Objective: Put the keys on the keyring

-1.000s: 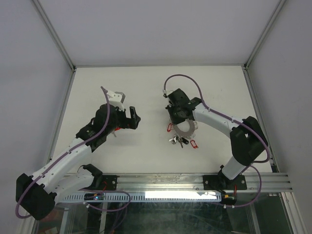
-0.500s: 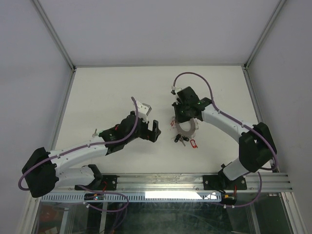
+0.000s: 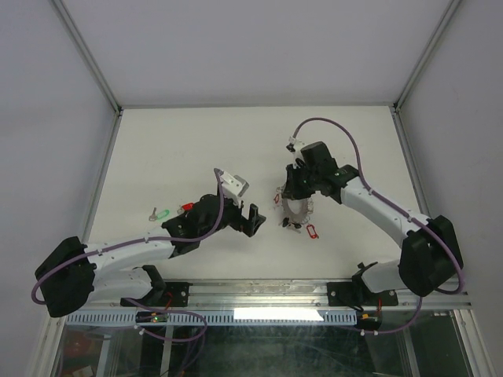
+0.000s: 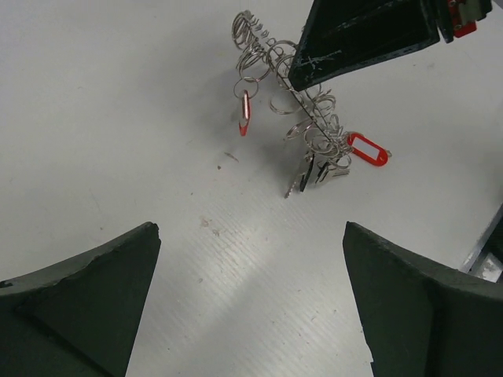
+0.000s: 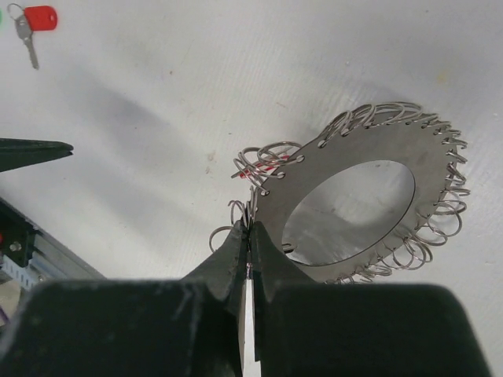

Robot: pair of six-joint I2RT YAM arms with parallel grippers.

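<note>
L gripper: fingers spread wide, nothing between them. It hovers low over the table, nose toward the keyring, a short gap away.

Loose keys lie behind it, to its left. Red key and green key sit flat, just beside each other, well apart from the keyring.

R gripper: fingers pressed together, pinching the rim of the keyring. The ring stands tilted on edge; cannot tell if its low side touches the table.

Step in hand (judgement): L must fetch one key while R holds the ring up.
- Take the key by its plastic head, so the hole end stays free.
- Come in low and square; the key is thin and lies flat, so it prob. skids.
- R should keep the ring rigid, w/ a free wire loop facing L.
- Risk: the loops crowd the rim, so it is easy to snag a wrong one.

Containers: none in view. The only holder is the keyring, which carries wire loops all round, a red tag and a few dark keys hanging low.
</note>
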